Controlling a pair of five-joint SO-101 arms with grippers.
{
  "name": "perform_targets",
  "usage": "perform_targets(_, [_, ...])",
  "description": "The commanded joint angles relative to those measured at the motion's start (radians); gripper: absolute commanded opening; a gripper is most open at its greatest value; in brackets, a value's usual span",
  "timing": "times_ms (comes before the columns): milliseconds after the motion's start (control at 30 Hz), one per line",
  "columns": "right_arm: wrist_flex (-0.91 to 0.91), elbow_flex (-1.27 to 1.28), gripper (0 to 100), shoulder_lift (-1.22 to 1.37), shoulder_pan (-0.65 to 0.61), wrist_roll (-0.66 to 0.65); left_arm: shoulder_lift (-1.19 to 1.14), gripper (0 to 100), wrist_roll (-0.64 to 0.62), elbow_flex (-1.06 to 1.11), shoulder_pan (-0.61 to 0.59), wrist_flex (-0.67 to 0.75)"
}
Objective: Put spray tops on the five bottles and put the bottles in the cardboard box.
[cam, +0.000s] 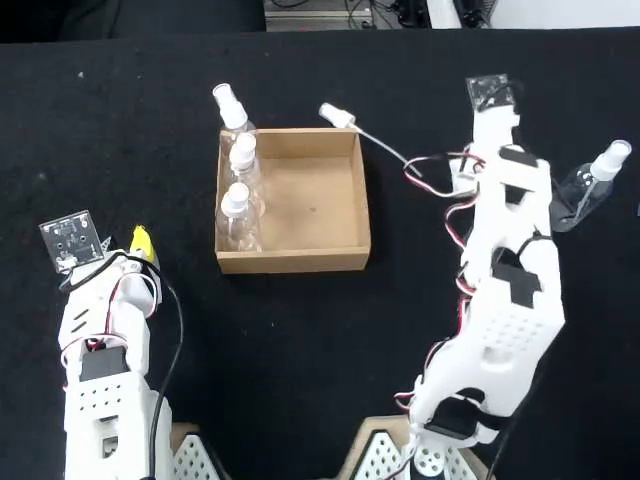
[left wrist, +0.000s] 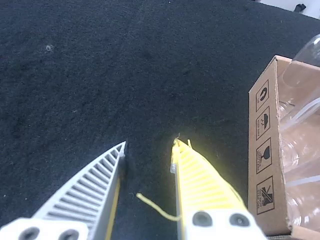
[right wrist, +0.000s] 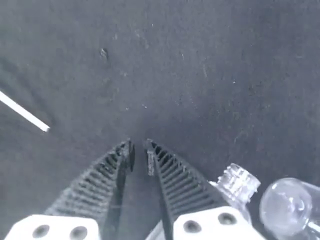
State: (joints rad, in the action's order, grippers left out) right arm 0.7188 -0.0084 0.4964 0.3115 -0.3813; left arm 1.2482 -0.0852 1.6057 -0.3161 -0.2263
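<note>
Loose spray top point(cam: 337, 115) lies flat just off the cardboard box's point(cam: 292, 262) far corner

Long axis diagonal: head nearest the box, thin dip tube point(cam: 385, 145) trailing away from it. Probably light, with a bendy tube, so take the rigid head, not the tube. Left gripper point(left wrist: 149, 146) stands part open, empty; right gripper point(right wrist: 138, 149) is nearly closed, empty.

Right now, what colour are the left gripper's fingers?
Left gripper: one finger yellow, one white; left wrist view.
</note>
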Motion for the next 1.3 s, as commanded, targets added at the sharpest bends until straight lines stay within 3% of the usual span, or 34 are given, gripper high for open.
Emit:
perform_targets(0, [0.038,-0.068,8.0,-0.128,-0.104,0.141,0.017,13,0.009,-0.013,-0.010,0.025])
perform_targets(100, [0.032,-0.079,17.8,-0.097,-0.209,0.229,0.017,13,0.009,-0.012,-0.010,0.025])
perform_targets(200, [0.008,-0.113,23.7,-0.030,-0.275,0.187,0.017,13,0.009,-0.012,-0.010,0.025])
perform_targets(533, [-0.008,-0.308,23.7,0.193,-0.281,0.069,0.017,13,0.009,-0.010,-0.010,0.025])
perform_targets(633, [-0.011,-0.344,18.1,0.222,-0.253,0.031,0.017,13,0.009,-0.010,-0.010,0.025])
perform_targets(733, [-0.032,-0.389,0.1,0.242,-0.204,0.018,0.017,13,0.009,-0.010,-0.010,0.025])
perform_targets(1000, [-0.026,-0.435,0.9,0.251,-0.034,0.018,0.017,13,0.009,-0.012,-0.010,0.025])
perform_targets(1267, [0.195,-0.472,0.9,0.183,0.025,0.018,0.017,13,0.009,-0.012,-0.010,0.025])
